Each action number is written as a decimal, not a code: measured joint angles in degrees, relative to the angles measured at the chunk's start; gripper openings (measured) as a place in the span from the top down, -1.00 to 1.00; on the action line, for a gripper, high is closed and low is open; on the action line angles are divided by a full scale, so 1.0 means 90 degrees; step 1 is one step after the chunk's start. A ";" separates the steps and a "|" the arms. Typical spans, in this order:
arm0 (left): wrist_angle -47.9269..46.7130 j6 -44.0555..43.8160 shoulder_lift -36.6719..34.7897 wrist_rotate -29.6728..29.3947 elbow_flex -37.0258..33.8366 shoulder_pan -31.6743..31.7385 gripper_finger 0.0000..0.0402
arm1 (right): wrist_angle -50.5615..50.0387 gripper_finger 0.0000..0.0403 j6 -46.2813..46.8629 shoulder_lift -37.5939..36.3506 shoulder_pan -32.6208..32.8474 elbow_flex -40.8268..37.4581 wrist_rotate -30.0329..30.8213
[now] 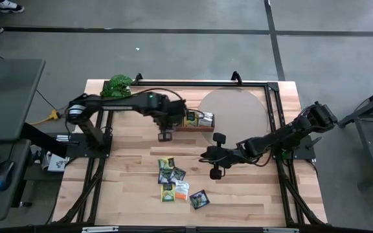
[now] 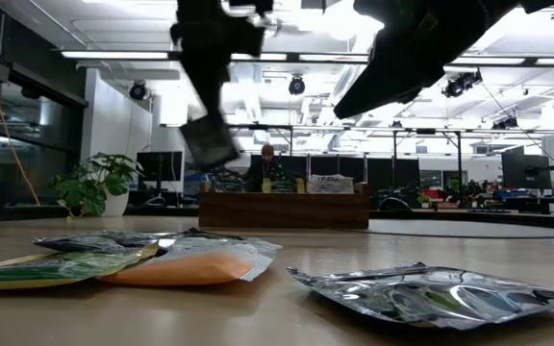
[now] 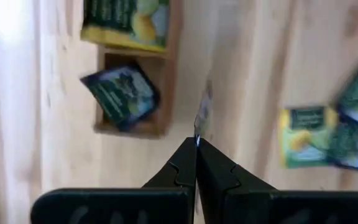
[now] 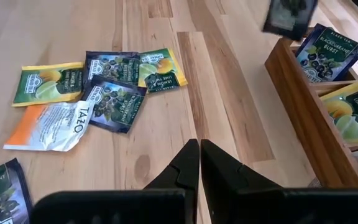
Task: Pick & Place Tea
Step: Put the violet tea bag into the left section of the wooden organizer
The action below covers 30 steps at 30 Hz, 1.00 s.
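While the left gripper (image 3: 196,144) is clamped on a sachet (image 3: 202,115) edge-on near the tray (image 1: 196,127), transport is judged under way. Release above a compartment is needed next. The right gripper (image 4: 199,149), jaws together and empty, is parked right of the loose sachets (image 1: 173,180).

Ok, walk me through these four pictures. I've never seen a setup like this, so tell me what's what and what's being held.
These are two dark robot arms working at a wooden table. One picture looks straight down from above, one looks level across the tabletop, and two come from cameras on the arms' wrists. Several tea bags lie loose on the table. A wooden tray holds a few more, and a plant stands at one corner. The left gripper is shut on a dark tea bag, close to the tray. The right gripper is shut and empty, above the table between the tray and the loose bags.
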 joint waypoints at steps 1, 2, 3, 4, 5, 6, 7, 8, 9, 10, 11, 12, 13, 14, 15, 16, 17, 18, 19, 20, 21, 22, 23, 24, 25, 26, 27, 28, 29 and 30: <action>-0.0197 0.0076 0.0075 -0.0015 0.0055 0.0080 1.00 | 0.0000 0.94 0.0000 0.0000 0.0000 0.0000 0.0002; -0.0536 0.0164 0.0163 -0.0045 0.0145 0.0145 1.00 | -0.0005 0.94 0.0000 0.0000 0.0000 0.0000 0.0002; -0.0525 0.0280 0.0297 -0.0083 0.0302 0.0186 1.00 | -0.0027 0.94 0.0000 0.0000 0.0000 0.0000 0.0000; -0.0292 0.0383 0.0387 -0.0120 0.0432 0.0231 1.00 | -0.0054 0.94 0.0000 0.0000 0.0002 0.0000 -0.0002; -0.0266 0.0462 0.0448 -0.0180 0.0479 0.0291 1.00 | -0.0066 0.94 0.0002 0.0000 0.0003 0.0000 -0.0019; -0.0558 0.0515 0.0470 -0.0213 0.0484 0.0339 1.00 | -0.0082 0.94 0.0006 0.0000 0.0002 0.0000 -0.0026; -0.0717 0.0586 0.0490 -0.0275 0.0513 0.0368 1.00 | -0.0137 0.94 0.0024 0.0000 0.0005 0.0004 -0.0033; -0.0566 0.0659 0.0597 -0.0334 0.0641 0.0374 1.00 | -0.0227 0.94 0.0045 0.0000 0.0009 0.0006 -0.0040; -0.0306 0.0702 0.0708 -0.0384 0.0734 0.0380 1.00 | -0.0314 0.94 0.0085 0.0001 0.0016 0.0005 -0.0040; -0.0289 0.0710 0.0777 -0.0454 0.0768 0.0403 1.00 | -0.0376 0.94 0.0145 0.0002 0.0020 0.0005 -0.0036; -0.0552 0.0719 0.0816 -0.0501 0.0746 0.0453 1.00 | -0.0430 0.94 0.0196 0.0002 0.0032 0.0005 -0.0034; -0.0707 0.0767 0.0823 -0.0498 0.0744 0.0456 1.00 | -0.0507 0.94 0.0253 0.0002 0.0042 0.0005 -0.0024; -0.0575 0.0823 0.0823 -0.0532 0.0802 0.0451 1.00 | -0.0590 0.94 0.0302 0.0002 0.0063 0.0005 -0.0011; -0.0394 0.0871 0.0858 -0.0553 0.0874 0.0451 1.00 | -0.0649 0.94 0.0328 0.0002 0.0085 0.0005 0.0005; -0.0385 0.0886 0.0884 -0.0564 0.0900 0.0455 1.00 | -0.0665 0.94 0.0332 0.0002 0.0099 0.0005 0.0014; -0.0522 0.0890 0.0915 -0.0584 0.0895 0.0458 1.00 | -0.0657 0.94 0.0339 0.0002 0.0119 0.0005 0.0015; -0.0621 0.0898 0.0960 -0.0616 0.0885 0.0458 1.00 | -0.0651 0.94 0.0340 0.0002 0.0135 0.0005 0.0016; -0.0555 0.0939 0.0976 -0.0678 0.0885 0.0456 1.00 | -0.0655 0.94 0.0340 0.0002 0.0147 0.0005 0.0026; -0.0480 0.0975 0.0966 -0.0710 0.0907 0.0452 1.00 | -0.0661 0.94 0.0340 0.0002 0.0161 0.0005 0.0024; -0.0470 0.0986 0.0930 -0.0727 0.0926 0.0451 1.00 | -0.0660 0.94 0.0340 0.0002 0.0174 0.0005 0.0027; -0.0485 0.0986 0.0909 -0.0727 0.0930 0.0453 1.00 | -0.0655 0.94 0.0340 0.0002 0.0175 0.0005 0.0029; -0.0485 0.0986 0.0908 -0.0731 0.0931 0.0453 1.00 | -0.0654 0.94 0.0340 0.0002 0.0175 0.0005 0.0027; -0.0481 0.0986 0.0925 -0.0734 0.0929 0.0453 1.00 | -0.0656 0.94 0.0343 0.0002 0.0175 0.0005 0.0025; -0.0481 0.0986 0.0943 -0.0734 0.0920 0.0453 1.00 | -0.0656 0.94 0.0347 0.0002 0.0175 0.0005 0.0027; -0.0486 0.0986 0.0945 -0.0734 0.0919 0.0453 1.00 | -0.0654 0.94 0.0346 0.0002 0.0175 0.0005 0.0027; -0.0482 0.0986 0.0940 -0.0735 0.0919 0.0453 1.00 | -0.0649 0.94 0.0345 0.0002 0.0175 0.0005 0.0027; -0.0481 0.0987 0.0933 -0.0737 0.0919 0.0453 1.00 | -0.0642 0.94 0.0345 0.0002 0.0175 0.0005 0.0031; -0.0482 0.0992 0.0933 -0.0739 0.0919 0.0453 1.00 | -0.0634 0.94 0.0345 0.0002 0.0175 0.0005 0.0038; -0.0482 0.1018 0.0935 -0.0739 0.0919 0.0453 1.00 | -0.0618 0.94 0.0345 0.0002 0.0175 0.0005 0.0043; -0.0482 0.1047 0.0935 -0.0739 0.0919 0.0453 1.00 | -0.0608 0.94 0.0345 0.0002 0.0175 0.0005 0.0047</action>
